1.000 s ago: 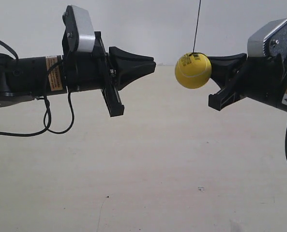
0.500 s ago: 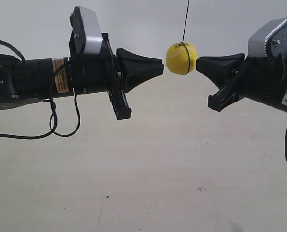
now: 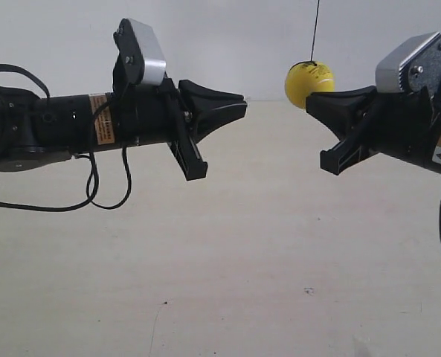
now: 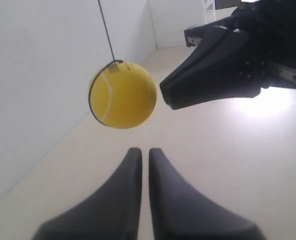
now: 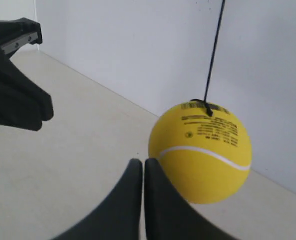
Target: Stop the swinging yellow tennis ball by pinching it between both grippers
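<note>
Exterior view: yellow tennis ball [image 3: 308,82] hanging on a thin dark string [image 3: 314,30], just over the tip of the right gripper [image 3: 314,104], lower part hidden behind it. Contact impossible to confirm. Well apart from the left gripper [image 3: 239,106], at that view's left and pointing toward the ball across a clear gap. Not pinched between the two. Both pairs of black jaws pressed together in the wrist views, gripping nothing. White seam and small dark print turned toward the right wrist camera. Pale table [image 3: 220,282] far beneath, white wall [image 3: 227,37] behind.

Tennis ball [image 3: 308,80] hangs just beside right end effector [image 3: 312,105].
</note>
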Robot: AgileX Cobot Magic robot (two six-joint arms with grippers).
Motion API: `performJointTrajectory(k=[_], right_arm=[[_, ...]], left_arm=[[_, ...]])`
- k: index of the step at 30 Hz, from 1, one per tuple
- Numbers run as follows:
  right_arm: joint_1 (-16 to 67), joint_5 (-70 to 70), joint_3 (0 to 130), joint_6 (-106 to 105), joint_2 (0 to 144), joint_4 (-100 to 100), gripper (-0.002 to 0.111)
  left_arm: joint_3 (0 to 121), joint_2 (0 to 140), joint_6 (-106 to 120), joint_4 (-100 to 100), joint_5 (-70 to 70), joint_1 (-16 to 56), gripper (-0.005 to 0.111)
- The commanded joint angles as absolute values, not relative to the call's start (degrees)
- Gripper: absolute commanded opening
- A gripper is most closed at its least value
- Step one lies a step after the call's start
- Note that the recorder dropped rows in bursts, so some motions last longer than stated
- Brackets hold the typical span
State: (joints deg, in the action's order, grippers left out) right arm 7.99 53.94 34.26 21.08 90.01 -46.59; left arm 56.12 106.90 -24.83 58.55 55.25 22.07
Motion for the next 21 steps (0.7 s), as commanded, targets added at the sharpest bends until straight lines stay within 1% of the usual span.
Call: performJointTrajectory(k=[1, 4, 21], right_arm=[[8.03, 51.76, 34.75, 19.12, 89.94, -45.42, 0.000], [8.03, 50.72, 34.75, 18.44, 89.94, -44.89, 0.000], [8.03, 51.49, 34.75, 19.38, 89.94, -45.49, 0.000]], left_arm=[[58.33, 107.99, -28.65, 62.16, 52.24, 22.50, 0.005], [59.36, 108.08, -31.38, 65.19, 52.24, 22.50, 0.005], [59.65, 108.32, -30.77, 65.32, 54.72, 22.50, 0.005]])
